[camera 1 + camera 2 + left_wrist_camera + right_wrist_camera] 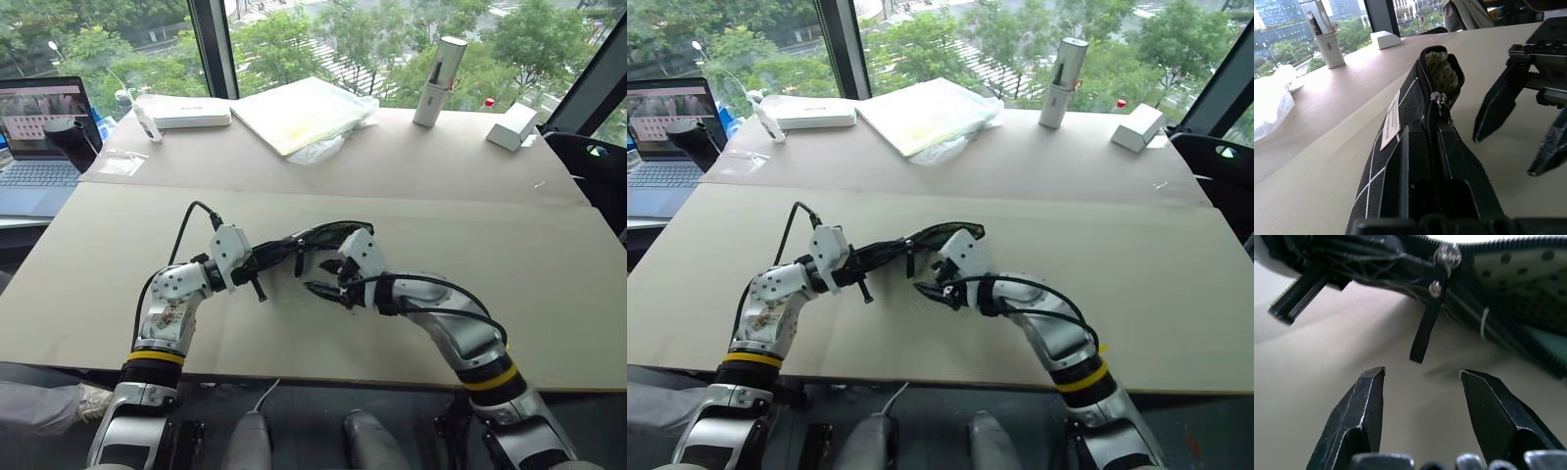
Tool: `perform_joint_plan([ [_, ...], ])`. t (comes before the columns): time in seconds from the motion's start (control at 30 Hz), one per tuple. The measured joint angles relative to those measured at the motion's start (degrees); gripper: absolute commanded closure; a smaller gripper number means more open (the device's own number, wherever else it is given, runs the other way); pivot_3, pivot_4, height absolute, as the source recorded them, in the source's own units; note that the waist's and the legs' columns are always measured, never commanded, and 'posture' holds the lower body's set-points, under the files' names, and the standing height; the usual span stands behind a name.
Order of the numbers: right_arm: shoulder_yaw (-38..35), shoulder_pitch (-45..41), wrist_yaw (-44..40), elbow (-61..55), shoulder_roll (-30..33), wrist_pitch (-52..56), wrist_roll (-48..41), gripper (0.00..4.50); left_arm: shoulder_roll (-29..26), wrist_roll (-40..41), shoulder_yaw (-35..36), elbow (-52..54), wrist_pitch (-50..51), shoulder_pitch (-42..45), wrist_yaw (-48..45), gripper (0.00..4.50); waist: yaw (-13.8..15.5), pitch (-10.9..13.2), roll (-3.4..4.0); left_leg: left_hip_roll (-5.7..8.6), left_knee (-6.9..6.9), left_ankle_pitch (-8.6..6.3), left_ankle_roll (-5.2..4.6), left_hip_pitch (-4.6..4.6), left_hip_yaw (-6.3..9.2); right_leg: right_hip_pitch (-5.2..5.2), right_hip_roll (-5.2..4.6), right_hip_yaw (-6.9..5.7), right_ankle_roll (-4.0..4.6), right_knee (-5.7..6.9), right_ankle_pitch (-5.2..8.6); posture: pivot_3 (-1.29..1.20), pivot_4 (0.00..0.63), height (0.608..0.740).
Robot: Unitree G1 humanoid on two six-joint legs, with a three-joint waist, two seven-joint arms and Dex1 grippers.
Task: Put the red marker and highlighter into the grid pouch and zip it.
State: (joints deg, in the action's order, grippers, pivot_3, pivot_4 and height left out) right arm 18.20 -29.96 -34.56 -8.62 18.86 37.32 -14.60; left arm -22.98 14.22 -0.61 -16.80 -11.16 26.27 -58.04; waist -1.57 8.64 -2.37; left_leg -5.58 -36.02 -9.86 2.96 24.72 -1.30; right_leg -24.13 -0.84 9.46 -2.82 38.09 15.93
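Right wrist view: the right claw (1422,382) stands wide apart and holds nothing; its two black fingers (1367,396) flank the black zipper pull strap (1426,330), which hangs free just beyond the tips without touching them. One metal slider (1446,255) sits above the strap on the zipper track. Past the slider the mouth of the grid pouch (1508,289) gapes, showing a pale dotted lining and a patch of pale green inside; what the green belongs to cannot be told.

Left wrist view: the left claw (1432,161) is clamped on the near end of the grid pouch, one finger (1410,166) on each side of the zipper line. The pouch is black fabric with thin white grid lines and one small white label (1391,120) on its side. It is held up off the table (509,245), its zipper edge uppermost, the far end open.

Left eye view: both claws meet over the near middle of the table, the pouch spanning between them. Nothing lies between the right claw and the strap. Well beyond, at the far edge, stand one white cylinder (439,81), one small white box (512,125), one flat white box (192,116) and a plastic-wrapped pale pad (304,113). One laptop (39,147) sits off the far left corner, beside a dark cup (71,137).
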Motion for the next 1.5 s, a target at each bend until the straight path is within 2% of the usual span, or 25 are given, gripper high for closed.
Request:
perform_joint_plan([
  [0.2, 0.4, -1.9, 0.2, 4.5, -2.8, -0.1, 1.3, 1.75, 0.0, 0.0, 0.0, -0.1, 0.0, 0.0, -0.1, 4.5, 0.0, 0.0, 0.0, 0.0, 0.01, 0.0, 0.0, 0.0, 0.0, -0.02, 0.0, 0.0, 0.0, 0.01, 0.0, 0.0, 0.15, 0.738],
  [0.3, 0.6, -4.8, 0.9, 7.1, -5.0, -0.1, 2.1, 2.38, 0.2, 0.0, 0.0, -0.1, 0.0, 0.0, 0.0, 4.5, 0.0, 0.0, 0.0, 0.0, 0.03, 0.0, 0.0, 0.0, 0.0, -0.03, 0.0, 0.0, 0.01, 0.01, 0.0, 0.0, 0.15, 0.738],
  [0.5, 0.3, -5.3, 0.8, 7.2, -5.1, -0.1, 2.3, 4.46, 0.2, 0.0, 0.0, -0.1, 0.0, 0.0, 0.0, 4.5, 0.0, 0.0, 0.0, 0.0, 0.03, 0.0, 0.0, 0.02, 0.0, -0.02, 0.0, -0.01, 0.0, -0.01, 0.0, 0.0, 0.15, 0.738],
  [0.83, -1.2, -3.4, -2.1, 3.5, -1.8, 1.4, 1.8, 4.46, 0.3, 0.0, -0.1, -0.2, 0.0, 0.0, 0.1, 4.5, -0.1, 0.0, 0.0, 0.0, 0.03, 0.0, 0.0, 0.02, 0.0, -0.02, 0.0, 0.0, 0.0, -0.01, 0.0, 0.0, 0.15, 0.738],
  [1.0, -4.0, -2.5, -3.9, 1.8, 4.8, 1.9, 1.9, 4.46, 0.5, -0.1, -0.7, -0.3, 0.0, 0.0, 0.0, 4.5, 0.2, 0.0, 0.0, 0.0, 0.03, 0.0, 0.0, 0.02, 0.0, -0.02, 0.0, 0.0, 0.0, -0.03, 0.0, 0.0, 0.15, 0.738],
  [1.23, -11.0, -0.3, -4.1, 6.6, 14.1, 0.9, 2.5, 4.46, 0.3, -0.1, -0.5, -0.5, -0.1, 0.1, 0.0, 4.5, 0.4, 0.0, 0.0, 0.0, 0.04, 0.0, 0.0, 0.01, 0.0, -0.03, 0.0, 0.01, 0.0, -0.03, 0.0, 0.0, 0.15, 0.738],
  [1.4, -12.3, -0.1, -4.2, 8.1, 14.3, -0.6, 2.1, 4.46, 0.4, -0.1, -0.6, -1.3, -0.3, 0.5, 0.0, 4.5, 0.2, 0.0, 0.0, 0.0, 0.06, 0.0, 0.0, 0.0, 0.0, -0.02, 0.0, 0.01, 0.0, -0.03, 0.0, 0.0, 0.15, 0.738],
  [1.47, -12.3, 0.5, -4.1, 8.1, 13.2, -0.6, 2.0, 3.86, 0.4, -0.1, -0.6, -2.0, -0.5, 0.7, 0.1, 4.5, 0.2, 0.0, 0.0, 0.0, 0.05, 0.0, 0.0, 0.0, 0.0, -0.01, 0.0, 0.01, 0.0, -0.04, 0.0, 0.0, 0.15, 0.738],
  [1.5, -12.3, 0.9, -4.2, 8.1, 12.8, -0.6, 1.9, 3.71, 0.4, -0.1, -0.5, -2.2, -0.6, 0.7, 0.1, 4.5, 0.3, 0.0, 0.0, 0.0, 0.04, 0.0, 0.0, 0.0, 0.0, -0.01, 0.0, 0.01, 0.0, -0.04, 0.0, 0.0, 0.15, 0.738],
])
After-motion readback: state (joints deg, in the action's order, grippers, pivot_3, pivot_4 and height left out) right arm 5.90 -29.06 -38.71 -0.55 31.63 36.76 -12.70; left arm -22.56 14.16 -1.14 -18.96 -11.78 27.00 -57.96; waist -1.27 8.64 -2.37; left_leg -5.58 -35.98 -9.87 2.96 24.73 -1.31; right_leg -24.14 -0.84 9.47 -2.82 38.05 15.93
